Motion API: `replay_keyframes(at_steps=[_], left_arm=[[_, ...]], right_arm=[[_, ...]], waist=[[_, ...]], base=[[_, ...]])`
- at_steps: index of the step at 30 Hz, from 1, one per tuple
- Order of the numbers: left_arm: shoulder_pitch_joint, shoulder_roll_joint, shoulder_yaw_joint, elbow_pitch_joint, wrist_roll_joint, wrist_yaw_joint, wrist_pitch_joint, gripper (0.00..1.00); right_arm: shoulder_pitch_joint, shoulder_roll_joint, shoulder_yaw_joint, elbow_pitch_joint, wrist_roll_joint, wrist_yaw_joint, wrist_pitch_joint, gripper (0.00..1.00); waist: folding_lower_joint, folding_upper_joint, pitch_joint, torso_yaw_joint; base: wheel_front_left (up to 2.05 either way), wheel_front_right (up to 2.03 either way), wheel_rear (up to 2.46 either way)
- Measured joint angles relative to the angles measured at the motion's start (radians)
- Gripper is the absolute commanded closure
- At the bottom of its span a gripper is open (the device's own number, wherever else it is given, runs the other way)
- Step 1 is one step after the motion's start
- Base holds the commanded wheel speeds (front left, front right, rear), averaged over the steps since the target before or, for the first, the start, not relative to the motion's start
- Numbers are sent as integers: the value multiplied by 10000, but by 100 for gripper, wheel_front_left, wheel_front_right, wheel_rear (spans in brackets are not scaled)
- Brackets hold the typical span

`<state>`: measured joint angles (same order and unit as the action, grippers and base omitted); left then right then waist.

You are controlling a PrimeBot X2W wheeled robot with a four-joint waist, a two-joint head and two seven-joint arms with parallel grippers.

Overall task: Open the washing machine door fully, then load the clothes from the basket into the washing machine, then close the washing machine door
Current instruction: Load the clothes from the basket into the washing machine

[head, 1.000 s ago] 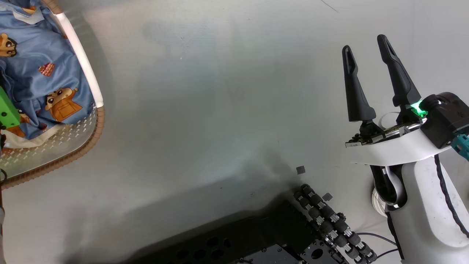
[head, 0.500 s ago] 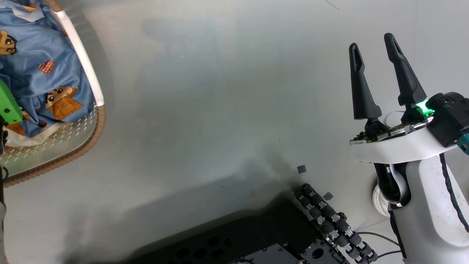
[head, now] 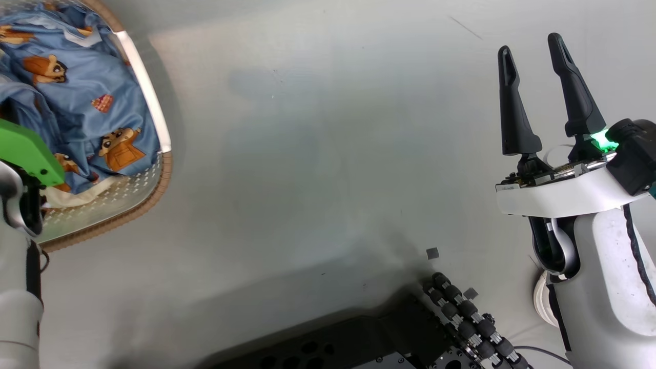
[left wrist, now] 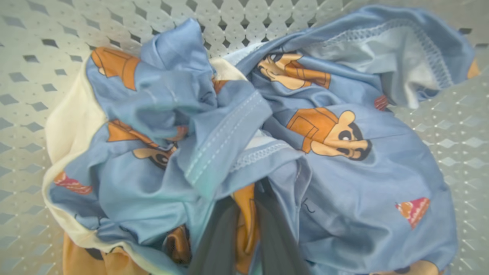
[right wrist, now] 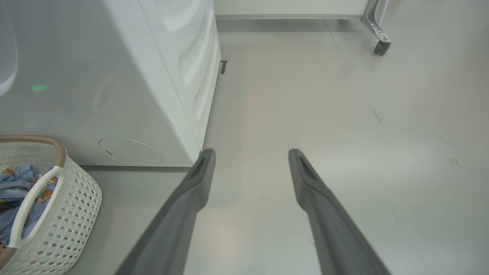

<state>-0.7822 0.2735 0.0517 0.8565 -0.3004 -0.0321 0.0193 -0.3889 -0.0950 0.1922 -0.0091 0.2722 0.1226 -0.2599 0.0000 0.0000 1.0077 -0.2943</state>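
The clothes (left wrist: 344, 160), light-blue fabric with orange-brown cartoon figures, lie bunched in the cream perforated basket (left wrist: 38, 46). My left gripper (left wrist: 248, 200) reaches down into the pile and is shut on a fold of the clothes, orange fabric pinched between its dark fingers. From the head, the basket (head: 115, 218) sits at the upper left with the clothes (head: 87, 87) inside, and my left arm's green wrist part (head: 28, 156) hangs over its near edge. My right gripper (head: 533, 43) stands open at the right, holding nothing. The washing machine (right wrist: 126, 76) rises behind the basket (right wrist: 72, 214). Its door is out of view.
My dark wheeled base (head: 461, 318) fills the bottom of the head view. Bare grey floor (head: 318, 154) stretches between the basket and my right arm. In the right wrist view, a frame's caster wheel (right wrist: 381, 46) stands far back on the floor.
My left gripper has shut on the clothes. The head view has shifted, and more of my left arm's green wrist part and pale forearm shows now. The right gripper stays open.
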Motion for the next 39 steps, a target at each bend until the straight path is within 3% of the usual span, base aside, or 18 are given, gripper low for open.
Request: replay_keyframes(at_steps=[18, 39], left_arm=[[1415, -972, 29, 297, -286, -307, -2330, 100], [3129, -2008, -441, -105, -282, -658, -2683, 100]], right_arm=[[258, -13, -261, 407, -194, 0, 0, 0], [1842, -320, -955, 637, -286, 0, 0, 0]], waist=[[-1, 0, -1996, 552], [-1, 0, -4970, 1322]], base=[[0, 0, 0], [0, 0, 0]])
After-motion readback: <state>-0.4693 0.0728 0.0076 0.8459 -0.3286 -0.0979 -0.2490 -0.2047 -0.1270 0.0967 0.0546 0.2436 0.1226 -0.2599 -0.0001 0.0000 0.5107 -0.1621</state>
